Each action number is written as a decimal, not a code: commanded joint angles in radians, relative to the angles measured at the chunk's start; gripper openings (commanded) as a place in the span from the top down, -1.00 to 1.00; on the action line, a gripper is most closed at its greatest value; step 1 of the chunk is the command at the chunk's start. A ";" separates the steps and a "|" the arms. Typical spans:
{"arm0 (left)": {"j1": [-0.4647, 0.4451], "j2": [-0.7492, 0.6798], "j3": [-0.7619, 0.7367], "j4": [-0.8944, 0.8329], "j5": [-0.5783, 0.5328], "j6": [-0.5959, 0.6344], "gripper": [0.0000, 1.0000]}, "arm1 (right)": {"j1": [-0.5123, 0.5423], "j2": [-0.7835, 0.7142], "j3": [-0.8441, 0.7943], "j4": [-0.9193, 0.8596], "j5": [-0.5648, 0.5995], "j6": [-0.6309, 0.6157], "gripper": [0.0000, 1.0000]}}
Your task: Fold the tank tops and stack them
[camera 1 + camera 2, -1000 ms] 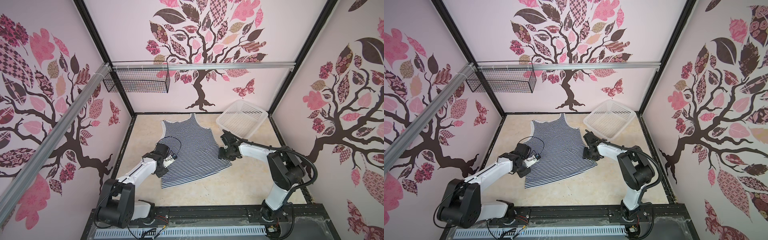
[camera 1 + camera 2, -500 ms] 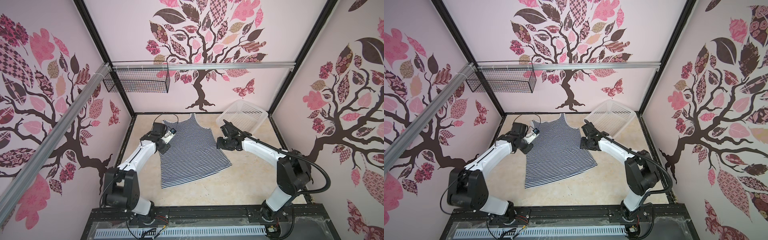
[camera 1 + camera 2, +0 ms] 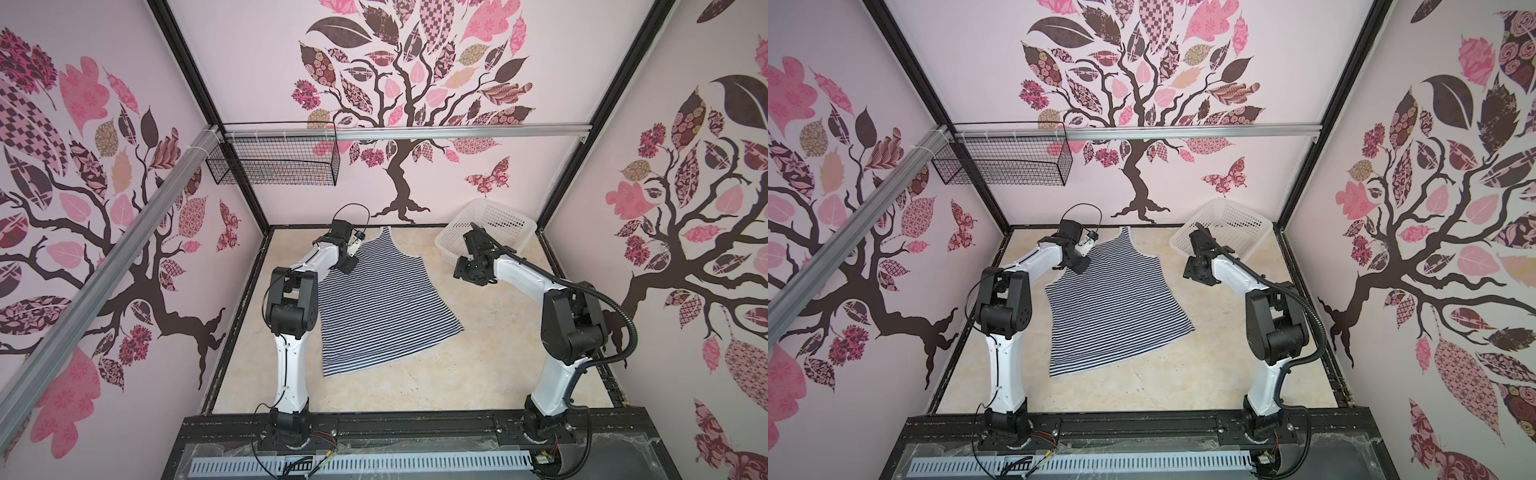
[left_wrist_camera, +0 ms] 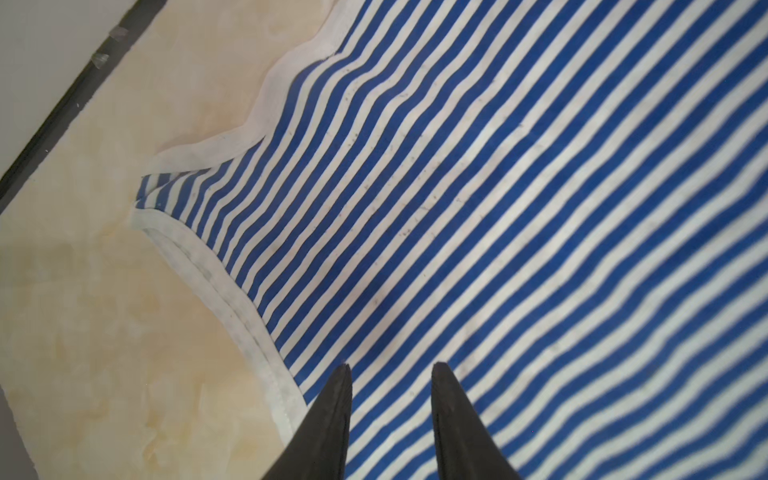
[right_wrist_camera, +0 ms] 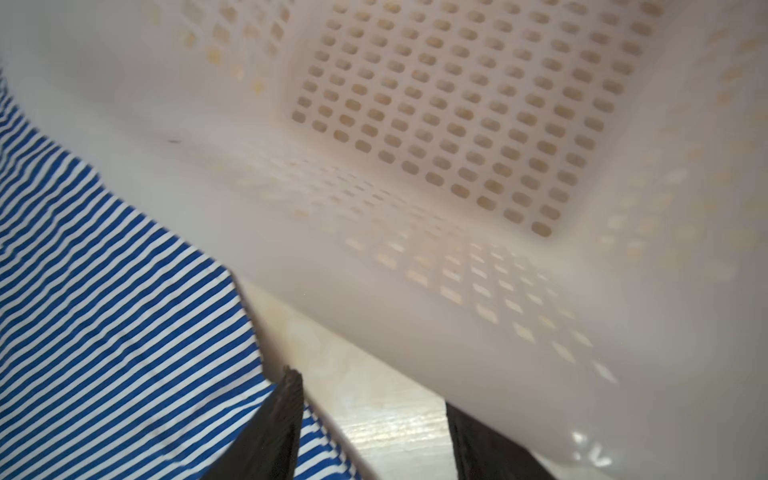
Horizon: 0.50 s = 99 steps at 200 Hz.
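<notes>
While the striped tank top [image 3: 386, 299] lies spread flat on the counter [image 3: 478, 345], straps toward the back wall and hem toward the front, we see the left end effector [image 4: 390, 365] over its left shoulder area, by the white-trimmed armhole. Its fingers are apart and grip nothing; whether they touch the fabric we cannot tell. The right end effector [image 5: 371, 386] is released too, with fingers spread above bare counter between the top's side edge and the white perforated basket [image 5: 457, 124]. The basket sits in the back right corner, near the top.
</notes>
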 commanded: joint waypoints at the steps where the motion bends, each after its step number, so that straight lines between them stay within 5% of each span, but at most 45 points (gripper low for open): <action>1: 0.003 0.048 0.057 0.001 -0.061 0.034 0.28 | -0.058 -0.056 -0.061 -0.039 0.097 -0.010 -0.15; 28: 0.015 0.080 0.064 0.011 -0.085 0.042 0.29 | -0.086 -0.132 -0.154 -0.031 0.204 -0.015 -0.13; 49: 0.028 0.083 0.041 0.030 -0.085 0.049 0.29 | -0.052 -0.225 -0.223 0.023 0.035 -0.019 -0.14; 99: 0.056 0.051 -0.015 -0.014 -0.094 0.051 0.30 | 0.224 -0.304 -0.288 0.094 -0.173 0.074 -0.17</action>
